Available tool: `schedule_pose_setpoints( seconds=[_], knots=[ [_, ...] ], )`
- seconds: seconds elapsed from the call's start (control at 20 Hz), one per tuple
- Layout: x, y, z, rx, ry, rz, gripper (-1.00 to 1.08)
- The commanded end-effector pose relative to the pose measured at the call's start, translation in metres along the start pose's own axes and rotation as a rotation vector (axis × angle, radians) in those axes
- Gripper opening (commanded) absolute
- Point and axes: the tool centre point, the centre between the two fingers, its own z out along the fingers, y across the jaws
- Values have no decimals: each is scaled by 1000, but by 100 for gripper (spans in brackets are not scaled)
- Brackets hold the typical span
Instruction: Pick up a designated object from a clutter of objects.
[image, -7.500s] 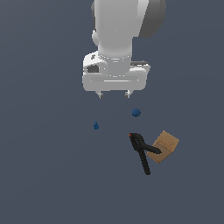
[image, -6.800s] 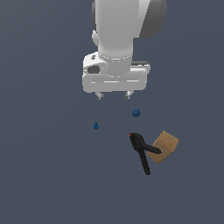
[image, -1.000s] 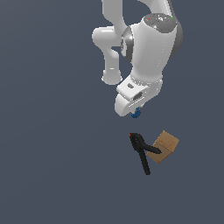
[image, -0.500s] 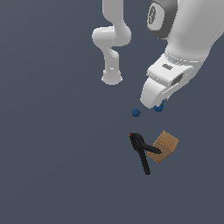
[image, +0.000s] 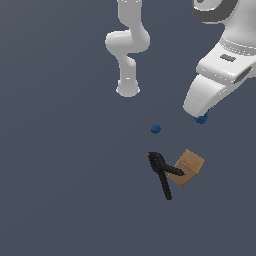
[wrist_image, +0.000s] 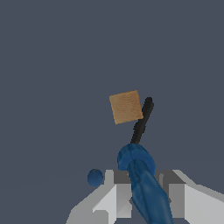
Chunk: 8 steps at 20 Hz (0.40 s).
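The designated object (image: 202, 119), a tiny dark-blue drop-shaped piece, hangs in the air at the exterior view's right, held by my gripper (image: 199, 115). In the wrist view the piece (wrist_image: 141, 175) fills the gap between the grey fingers (wrist_image: 118, 197), and the gripper (wrist_image: 143, 197) is shut on it. Below lies the clutter of objects. It holds a small blue ball (image: 155, 129) (wrist_image: 95, 177), a black spring clamp (image: 163, 173) (wrist_image: 141, 123) with a red tip, and a tan wooden block (image: 188, 167) (wrist_image: 126, 106) touching the clamp.
The arm's white base (image: 128, 90) stands behind the ball on the dark grey floor. The ball lies apart from the clamp and block, toward the base.
The blue piece has left its floor spot at the exterior view's left. Over the last second my gripper carried it up and toward the exterior view's right.
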Motion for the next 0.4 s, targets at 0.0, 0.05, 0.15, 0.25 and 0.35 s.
schedule_pose_setpoints(
  seconds=[0.0,0.05,0.15,0.25,0.35],
  knots=[
    [5,-2,-6,0,0,1,-100],
    [7,-3,-7,0,0,1,-100],
    [9,-4,-9,0,0,1,-100],
    [10,-5,-11,0,0,1,-100],
    [10,-5,-11,0,0,1,-100]
  ],
)
